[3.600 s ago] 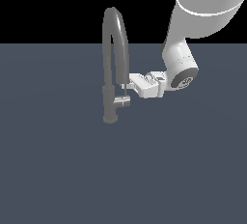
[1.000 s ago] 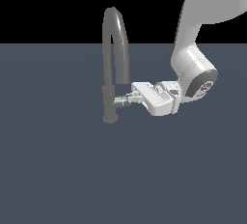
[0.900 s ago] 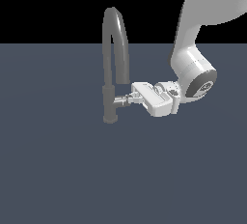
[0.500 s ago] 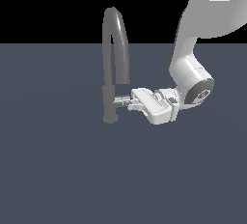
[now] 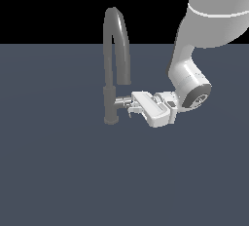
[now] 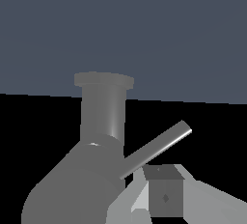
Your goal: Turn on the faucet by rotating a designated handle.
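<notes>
Exterior and wrist views. The faucet (image 5: 111,104) stands upright on the dark grey bench (image 5: 63,171), its arched spout opening toward the exterior view's right. The handle (image 5: 122,101) — a short silver stub — projects sideways from the post toward the white arm. The pincer (image 5: 130,107) reaches in horizontally, its fingers (image 6: 164,196) just beside the thin lever rod (image 6: 157,148); whether they are spread or pinching the handle cannot be told.

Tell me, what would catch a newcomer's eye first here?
A tall grey faucet with a high arched spout stands alone on a dark floor. From the exterior view's right, a bulky white robot arm reaches in, its tool right at the short silver handle on the faucet's post.
</notes>
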